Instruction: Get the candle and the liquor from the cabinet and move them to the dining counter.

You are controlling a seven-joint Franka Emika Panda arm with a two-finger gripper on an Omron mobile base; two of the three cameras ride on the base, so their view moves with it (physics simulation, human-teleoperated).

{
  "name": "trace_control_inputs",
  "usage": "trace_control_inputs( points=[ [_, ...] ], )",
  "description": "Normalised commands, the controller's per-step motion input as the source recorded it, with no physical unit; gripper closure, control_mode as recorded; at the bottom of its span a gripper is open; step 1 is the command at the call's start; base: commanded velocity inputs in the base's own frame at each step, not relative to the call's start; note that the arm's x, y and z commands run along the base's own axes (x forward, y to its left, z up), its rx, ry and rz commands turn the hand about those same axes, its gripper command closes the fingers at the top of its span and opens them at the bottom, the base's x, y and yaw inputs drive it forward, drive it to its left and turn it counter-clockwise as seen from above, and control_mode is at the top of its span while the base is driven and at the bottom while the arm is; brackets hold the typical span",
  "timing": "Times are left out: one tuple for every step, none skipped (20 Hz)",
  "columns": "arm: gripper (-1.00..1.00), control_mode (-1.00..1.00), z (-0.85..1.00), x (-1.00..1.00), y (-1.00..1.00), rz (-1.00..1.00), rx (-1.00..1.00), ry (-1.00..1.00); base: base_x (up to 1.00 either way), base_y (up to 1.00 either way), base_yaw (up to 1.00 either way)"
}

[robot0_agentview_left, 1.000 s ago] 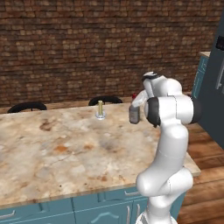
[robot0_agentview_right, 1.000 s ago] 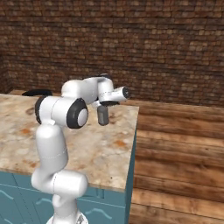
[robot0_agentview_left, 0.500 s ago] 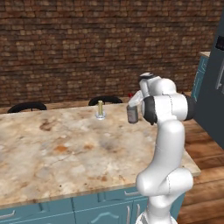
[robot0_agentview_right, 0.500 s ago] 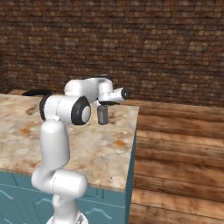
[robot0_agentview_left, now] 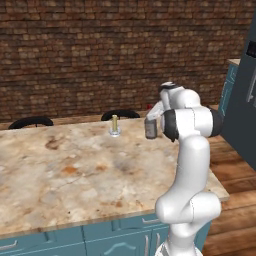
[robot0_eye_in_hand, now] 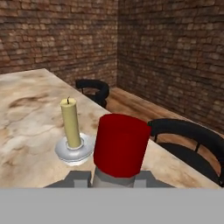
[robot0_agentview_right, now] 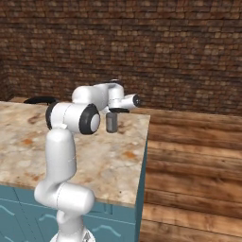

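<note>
The liquor (robot0_agentview_left: 151, 128) is a dark bottle with a red cap (robot0_eye_in_hand: 120, 144), held upright low over the dining counter (robot0_agentview_left: 75, 170) near its far right corner. My gripper (robot0_eye_in_hand: 114, 177) is shut on its neck just under the cap, and from the side the gripper (robot0_agentview_right: 113, 112) sits above the bottle body (robot0_agentview_right: 112, 124). I cannot tell whether the bottle's base touches the slab. The yellow candle (robot0_agentview_left: 114, 125) stands in its pale saucer holder (robot0_eye_in_hand: 74, 151) on the counter, a short way left of the bottle. The cabinet is out of view.
Black stools (robot0_agentview_left: 31, 121) (robot0_agentview_left: 120, 114) line the counter's far side against the brick wall. The counter's right edge (robot0_agentview_right: 142, 156) drops to a wooden floor (robot0_agentview_right: 189, 156). A dark tall appliance (robot0_agentview_left: 245, 100) stands at the far right.
The bottle stays in almost the same place. The arm's upper links have shifted slightly left.
</note>
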Motion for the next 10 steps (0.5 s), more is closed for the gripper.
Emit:
trace_control_inputs(
  points=[
    [1.0, -1.0, 0.0, -0.06, -0.09, 0.0, 0.01, -0.17, 0.0, 0.0, 0.0],
    [1.0, -1.0, 0.0, -0.06, -0.08, 0.0, 0.01, -0.18, 0.0, 0.0, 0.0],
    [1.0, -1.0, 0.0, -0.06, -0.08, 0.0, 0.02, -0.17, 0.0, 0.0, 0.0],
    [1.0, -1.0, 0.0, -0.02, -0.07, 0.0, 0.02, -0.17, 0.0, 0.0, 0.0],
    [1.0, -1.0, 0.0, -0.03, -0.06, 0.0, 0.02, -0.16, 0.0, 0.0, 0.0],
    [1.0, -1.0, -0.01, -0.09, -0.04, 0.0, 0.03, -0.09, 0.0, 0.0, 0.0],
    [1.0, -1.0, -0.04, -0.08, -0.02, 0.0, 0.03, 0.0, 0.0, 0.0, 0.0],
    [1.0, -1.0, -0.04, 0.0, 0.0, 0.0, 0.0, 0.0, 0.0, 0.0, 0.0],
    [1.0, -1.0, -0.04, 0.0, 0.0, 0.0, 0.0, 0.0, 0.0, 0.0, 0.0],
    [1.0, -1.0, -0.04, 0.0, 0.0, 0.0, 0.0, 0.0, 0.0, 0.0, 0.0]
  ],
)
